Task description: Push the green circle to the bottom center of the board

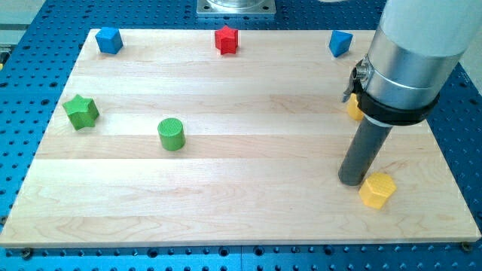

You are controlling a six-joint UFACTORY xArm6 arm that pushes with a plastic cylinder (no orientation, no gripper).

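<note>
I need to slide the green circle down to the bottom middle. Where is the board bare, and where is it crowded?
Bare: the strip below the green circle to the bottom edge, and the centre between the red star and my tip. Crowded: the view's right, where my tip sits beside a yellow block, another yellow block behind the rod.

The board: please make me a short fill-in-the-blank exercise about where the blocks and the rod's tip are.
1. The green circle lies to the view's right of the green ____.
2. My tip stands just beside a ____ block.
3. The red block sits at the view's ____ edge of the board.

Missing words: star; yellow; top
</note>
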